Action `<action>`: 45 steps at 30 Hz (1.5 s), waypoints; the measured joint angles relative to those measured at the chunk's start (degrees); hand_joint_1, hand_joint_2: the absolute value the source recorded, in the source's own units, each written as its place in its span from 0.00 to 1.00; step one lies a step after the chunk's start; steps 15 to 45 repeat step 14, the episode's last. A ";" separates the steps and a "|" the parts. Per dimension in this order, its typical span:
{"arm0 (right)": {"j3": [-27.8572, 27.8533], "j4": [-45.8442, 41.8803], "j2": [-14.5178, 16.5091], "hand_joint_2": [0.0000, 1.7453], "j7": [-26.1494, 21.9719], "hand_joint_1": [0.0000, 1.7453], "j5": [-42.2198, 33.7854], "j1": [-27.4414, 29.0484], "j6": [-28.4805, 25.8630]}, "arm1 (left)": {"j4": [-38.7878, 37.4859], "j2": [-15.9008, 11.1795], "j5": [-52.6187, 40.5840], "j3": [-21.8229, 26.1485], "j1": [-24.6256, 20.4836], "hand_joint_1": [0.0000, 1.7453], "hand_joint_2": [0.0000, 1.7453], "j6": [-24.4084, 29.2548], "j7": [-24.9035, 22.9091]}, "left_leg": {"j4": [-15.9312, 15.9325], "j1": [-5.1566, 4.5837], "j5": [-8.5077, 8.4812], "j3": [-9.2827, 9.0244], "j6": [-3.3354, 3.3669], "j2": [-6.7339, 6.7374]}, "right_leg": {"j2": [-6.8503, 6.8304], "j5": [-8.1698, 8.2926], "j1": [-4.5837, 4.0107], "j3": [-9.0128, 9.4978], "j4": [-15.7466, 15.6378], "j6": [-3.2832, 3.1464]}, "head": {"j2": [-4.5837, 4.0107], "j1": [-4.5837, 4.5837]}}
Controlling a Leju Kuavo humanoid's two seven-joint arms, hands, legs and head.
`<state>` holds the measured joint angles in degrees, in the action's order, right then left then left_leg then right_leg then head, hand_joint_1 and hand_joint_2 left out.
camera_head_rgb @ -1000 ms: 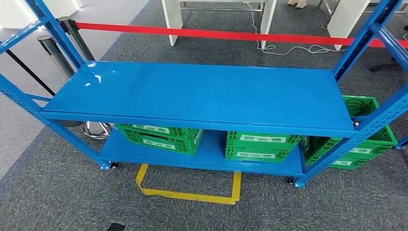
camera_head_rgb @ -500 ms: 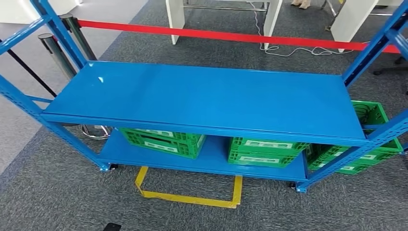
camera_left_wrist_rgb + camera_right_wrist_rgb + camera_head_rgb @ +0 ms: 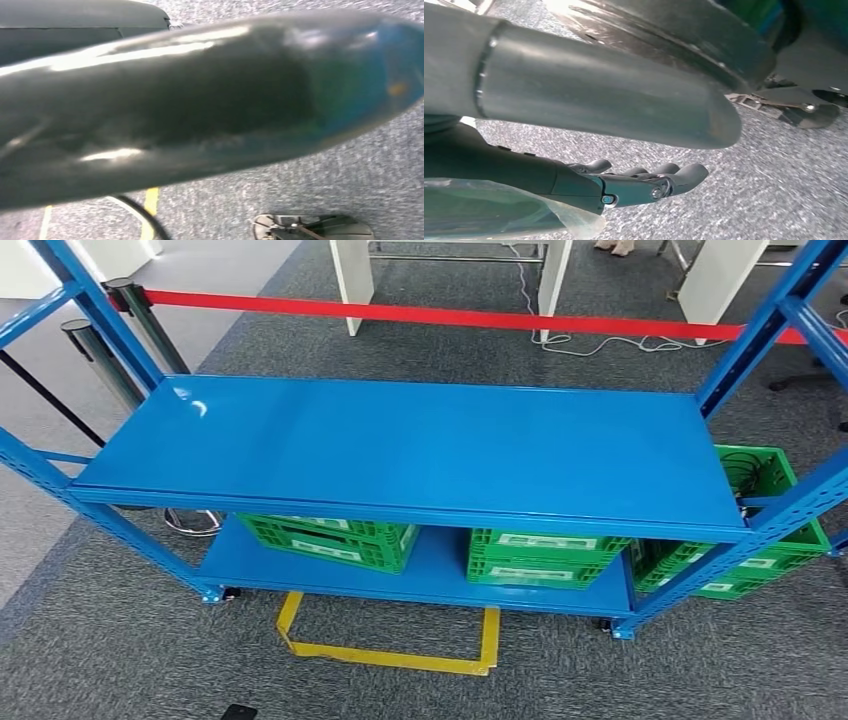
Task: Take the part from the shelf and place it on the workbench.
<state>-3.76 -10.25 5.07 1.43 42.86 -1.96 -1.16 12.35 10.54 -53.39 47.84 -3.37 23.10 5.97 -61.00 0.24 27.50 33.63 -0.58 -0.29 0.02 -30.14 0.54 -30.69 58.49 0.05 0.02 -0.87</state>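
Observation:
A blue metal shelf point(image 3: 420, 445) stands in front of me in the head view, its upper board a plain glossy blue. On the lower board sit two stacks of two green crates point(image 3: 330, 535) point(image 3: 545, 555) each. Another green crate point(image 3: 745, 530) stands at the right end with dark coiled items point(image 3: 745, 472) inside. My right hand point(image 3: 644, 182) hangs above grey carpet in the right wrist view, its dark fingers stretched out side by side with nothing in them. A clear plastic film point(image 3: 499, 212) lies along its wrist.
A red barrier belt point(image 3: 450, 315) runs behind the shelf between chrome posts point(image 3: 90, 350). White table legs point(image 3: 350, 270) stand beyond it. A yellow tape square point(image 3: 390, 640) marks the carpet in front of the shelf. Blue uprights point(image 3: 760, 340) frame the shelf's ends.
The whole head picture has swayed a little, first right and up, then back, so the camera moved. The shelf and crates stay where they were.

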 joint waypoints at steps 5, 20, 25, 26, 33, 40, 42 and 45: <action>-0.15 0.00 0.00 0.00 1.42 0.00 -0.55 -0.12 -0.11 | 0.00 0.16 -0.50 0.01 0.07 0.00 0.00 0.35 -0.08 | 2.85 -0.17 -0.29 -0.96 1.46 -0.02 | -0.07 -0.73 0.07 -0.48 0.45 1.54 | 0.00 0.25; -2.99 0.00 0.00 0.00 4.18 0.00 -4.04 0.02 -0.28 | -0.02 0.59 -0.92 0.02 -0.01 0.00 0.00 0.30 -1.16 | 3.19 -0.34 -0.01 -1.59 2.43 1.48 | -0.98 -1.10 0.10 -4.95 7.38 1.98 | 0.00 0.73; -2.99 0.00 0.00 0.00 4.18 0.00 -4.04 0.02 -0.28 | -0.02 0.59 -0.92 0.02 -0.01 0.00 0.00 0.30 -1.16 | 3.19 -0.34 -0.01 -1.59 2.43 1.48 | -0.98 -1.10 0.10 -4.95 7.38 1.98 | 0.00 0.73; -2.99 0.00 0.00 0.00 4.18 0.00 -4.04 0.02 -0.28 | -0.02 0.59 -0.92 0.02 -0.01 0.00 0.00 0.30 -1.16 | 3.19 -0.34 -0.01 -1.59 2.43 1.48 | -0.98 -1.10 0.10 -4.95 7.38 1.98 | 0.00 0.73; -2.99 0.00 0.00 0.00 4.18 0.00 -4.04 0.02 -0.28 | -0.02 0.59 -0.92 0.02 -0.01 0.00 0.00 0.30 -1.16 | 3.19 -0.34 -0.01 -1.59 2.43 1.48 | -0.98 -1.10 0.10 -4.95 7.38 1.98 | 0.00 0.73; -2.99 0.00 0.00 0.00 4.18 0.00 -4.04 0.02 -0.28 | -0.02 0.59 -0.92 0.02 -0.01 0.00 0.00 0.30 -1.16 | 3.19 -0.34 -0.01 -1.59 2.43 1.48 | -0.98 -1.10 0.10 -4.95 7.38 1.98 | 0.00 0.73; -2.99 0.00 0.00 0.00 4.18 0.00 -4.04 0.02 -0.28 | -0.02 0.59 -0.92 0.02 -0.01 0.00 0.00 0.30 -1.16 | 3.19 -0.34 -0.01 -1.59 2.43 1.48 | -0.98 -1.10 0.10 -4.95 7.38 1.98 | 0.00 0.73; -2.99 0.00 0.00 0.00 4.18 0.00 -4.04 0.02 -0.28 | -0.02 0.59 -0.92 0.02 -0.01 0.00 0.00 0.30 -1.16 | 3.19 -0.34 -0.01 -1.59 2.43 1.48 | -0.98 -1.10 0.10 -4.95 7.38 1.98 | 0.00 0.73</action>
